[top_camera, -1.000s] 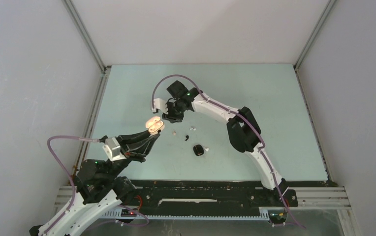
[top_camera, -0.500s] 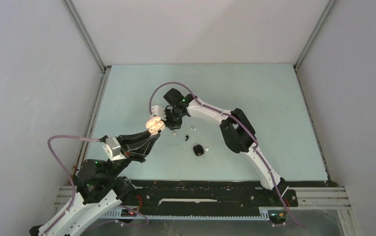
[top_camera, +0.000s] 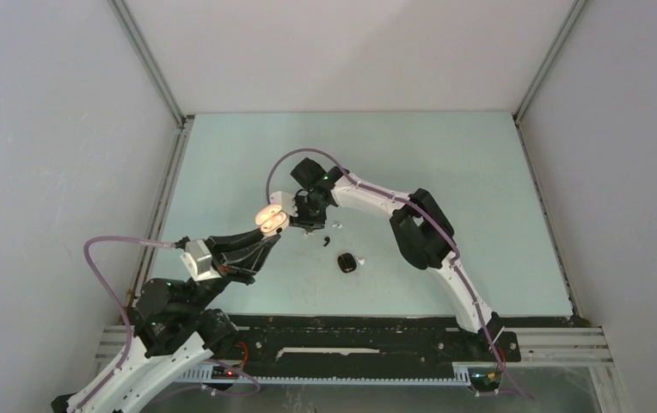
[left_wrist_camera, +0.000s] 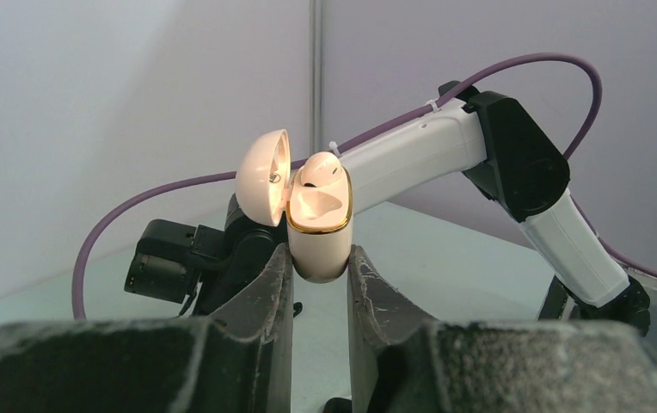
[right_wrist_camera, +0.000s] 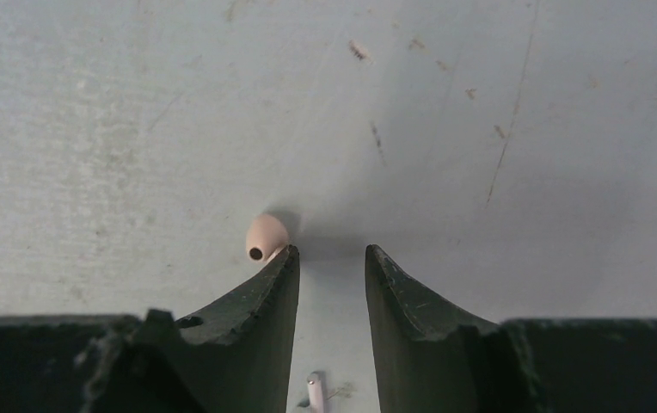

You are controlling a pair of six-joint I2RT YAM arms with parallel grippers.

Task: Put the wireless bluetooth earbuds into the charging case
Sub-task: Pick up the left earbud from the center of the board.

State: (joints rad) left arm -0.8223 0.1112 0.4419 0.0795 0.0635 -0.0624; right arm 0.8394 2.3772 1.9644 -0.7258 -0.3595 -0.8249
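A pale beige charging case (left_wrist_camera: 318,245) with a gold rim stands upright, and my left gripper (left_wrist_camera: 320,251) is shut on its lower body. Its lid (left_wrist_camera: 263,176) is hinged open and one beige earbud (left_wrist_camera: 320,169) sits in it. From above, the case (top_camera: 271,218) hangs over the table left of my right gripper (top_camera: 307,221). The right gripper (right_wrist_camera: 332,252) points down at the table, open, with nothing between its fingertips. A loose beige earbud (right_wrist_camera: 267,237) lies against the outside of its left fingertip (right_wrist_camera: 284,258). A white earbud stem (right_wrist_camera: 315,392) lies under the fingers.
A black charging case (top_camera: 346,262) lies on the pale green table (top_camera: 445,172), toward the front. A small white earbud (top_camera: 335,224) and a black earbud (top_camera: 325,240) lie between it and the right gripper. Grey walls enclose the table.
The right gripper has swung down and a little toward the front, onto the table beside the loose beige earbud. The left gripper and the case have stayed put.
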